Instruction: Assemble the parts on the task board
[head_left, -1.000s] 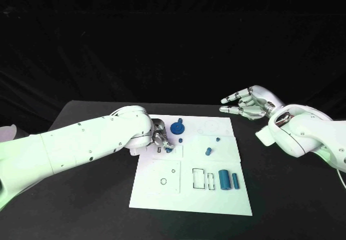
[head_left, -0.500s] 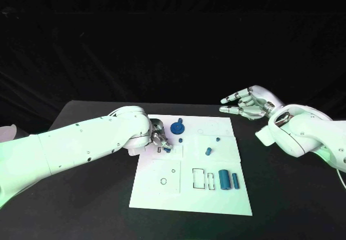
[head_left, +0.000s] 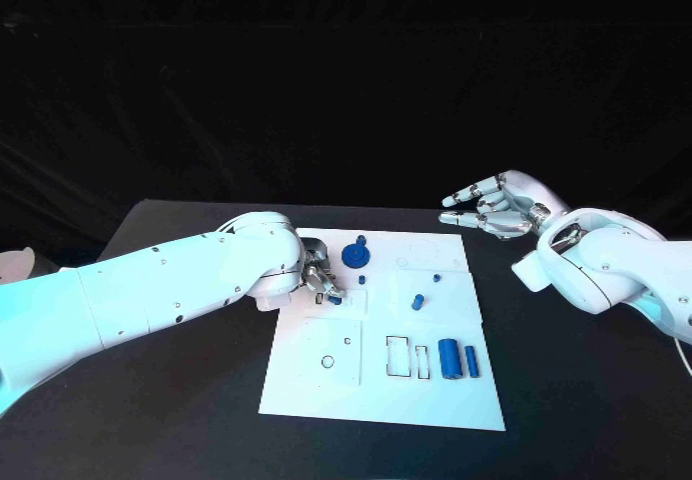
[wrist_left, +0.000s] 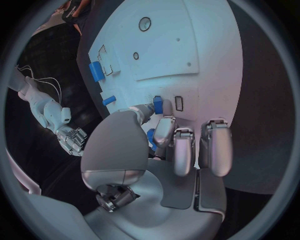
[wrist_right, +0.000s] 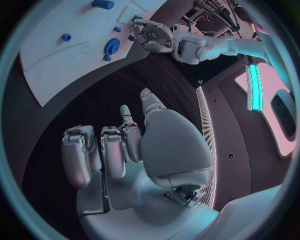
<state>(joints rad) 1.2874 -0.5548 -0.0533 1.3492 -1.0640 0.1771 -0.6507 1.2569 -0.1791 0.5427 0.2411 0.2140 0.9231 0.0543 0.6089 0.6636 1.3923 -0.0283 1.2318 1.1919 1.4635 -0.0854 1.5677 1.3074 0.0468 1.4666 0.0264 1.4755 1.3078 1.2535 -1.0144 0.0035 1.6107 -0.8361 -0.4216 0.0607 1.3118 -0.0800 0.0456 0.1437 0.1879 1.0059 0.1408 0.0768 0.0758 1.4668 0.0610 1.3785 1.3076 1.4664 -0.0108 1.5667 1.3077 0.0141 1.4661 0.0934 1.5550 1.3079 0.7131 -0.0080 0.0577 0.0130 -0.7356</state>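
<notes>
The white task board (head_left: 378, 385) lies in the middle of the black table. My left hand (head_left: 319, 277) is low over its left side and pinches a small blue part (head_left: 335, 297) between thumb and a finger; in the left wrist view the small blue part (wrist_left: 158, 104) sits at the fingertips, close above the board (wrist_left: 187, 45). My right hand (head_left: 492, 208) hovers beyond the board's far right corner, fingers apart and loosely curled, holding nothing. A round blue part (head_left: 355, 257) lies just behind the left hand.
Two blue cylinders (head_left: 459, 358) lie side by side at the board's right, beside outlined slots (head_left: 404, 357). A short blue peg (head_left: 417, 300) and a tiny blue part (head_left: 434, 276) sit mid-board. Bare black table (head_left: 577, 400) surrounds the board.
</notes>
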